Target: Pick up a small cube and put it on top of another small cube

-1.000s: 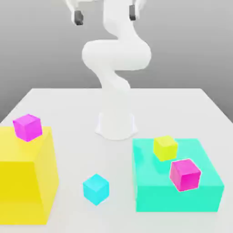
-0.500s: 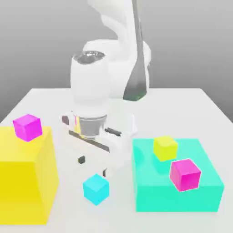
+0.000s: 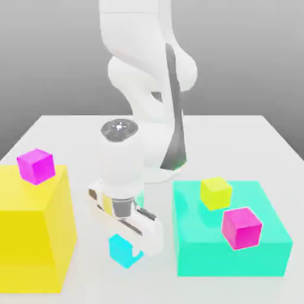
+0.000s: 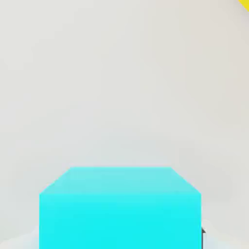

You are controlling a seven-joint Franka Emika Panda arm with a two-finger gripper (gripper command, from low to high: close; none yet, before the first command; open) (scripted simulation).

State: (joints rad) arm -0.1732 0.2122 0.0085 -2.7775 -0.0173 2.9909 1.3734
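A small cyan cube [image 3: 119, 250] rests on the white table, in front of the arm's base. My gripper [image 3: 130, 244] has come down over it and is shut on it, and the hand covers the cube's upper right part. In the hand view the cyan cube [image 4: 120, 209] sits close up, right at the hand, still on the table. Other small cubes stand around. One magenta cube [image 3: 35, 165] is on the large yellow block [image 3: 29, 237]. A yellow cube [image 3: 215, 192] and a second magenta cube [image 3: 241, 228] are on the flat teal block [image 3: 196, 258].
The large yellow block stands tall at the exterior view's left, close to the cyan cube. The teal block lies lower at the right. The arm's white base [image 3: 154, 160] rises behind the hand. The white table [image 3: 249, 136] stretches to the back.
The arm swung down from high above to the cyan cube. The fingers, wide apart half a second ago, have shut on the cube. The cubes have not moved.
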